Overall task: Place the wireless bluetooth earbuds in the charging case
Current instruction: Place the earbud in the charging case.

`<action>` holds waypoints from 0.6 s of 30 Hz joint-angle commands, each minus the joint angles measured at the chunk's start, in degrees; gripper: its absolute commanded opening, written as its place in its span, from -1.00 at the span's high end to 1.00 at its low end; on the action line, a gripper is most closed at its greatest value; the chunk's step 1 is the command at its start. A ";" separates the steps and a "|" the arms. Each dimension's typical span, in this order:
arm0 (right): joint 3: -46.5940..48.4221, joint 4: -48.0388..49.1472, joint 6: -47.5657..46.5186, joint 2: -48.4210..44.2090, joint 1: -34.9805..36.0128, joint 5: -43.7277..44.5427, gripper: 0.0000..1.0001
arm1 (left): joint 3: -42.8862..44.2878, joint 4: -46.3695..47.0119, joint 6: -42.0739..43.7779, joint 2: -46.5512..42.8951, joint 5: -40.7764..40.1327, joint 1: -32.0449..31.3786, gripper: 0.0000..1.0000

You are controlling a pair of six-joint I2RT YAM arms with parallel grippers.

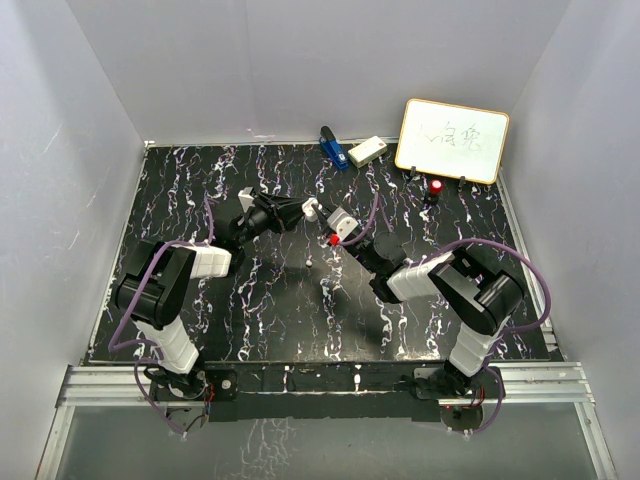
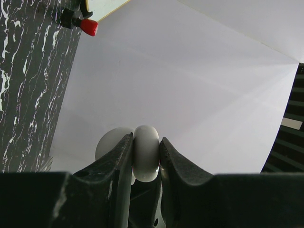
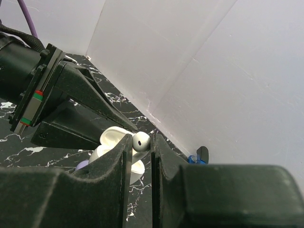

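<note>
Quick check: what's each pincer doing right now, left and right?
Left pincer: closed on the white charging case.
Right pincer: closed on a white earbud.

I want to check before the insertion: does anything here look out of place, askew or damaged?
Nothing stands out. The left gripper is shut on the white charging case, held up off the table; the right gripper pinches a white earbud right beside the case. Nothing looks spilled or broken.
</note>
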 commanded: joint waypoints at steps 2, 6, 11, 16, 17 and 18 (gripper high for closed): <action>0.07 4.70 0.49 -0.38 -0.24 -0.44 1.00 | 1.86 0.90 0.19 -3.70 0.13 -0.20 1.00; 0.14 4.71 0.48 1.24 -0.24 -0.36 1.00 | 1.98 0.86 0.16 -3.75 0.12 -0.17 1.00; 0.21 4.68 0.46 1.47 -0.21 -0.37 1.00 | 1.79 0.65 0.29 -4.22 0.13 -0.14 1.00; 0.18 4.64 0.52 1.35 -0.22 -0.44 1.00 | 1.79 0.35 0.29 -4.33 0.05 -0.17 1.00; 0.18 4.63 0.50 1.26 -0.25 -0.57 1.00 | 1.78 0.35 0.29 -4.29 0.00 -0.21 1.00; 0.07 4.62 0.49 1.17 -0.22 -0.61 1.00 | 1.78 0.35 0.28 -4.30 -0.04 -0.15 1.00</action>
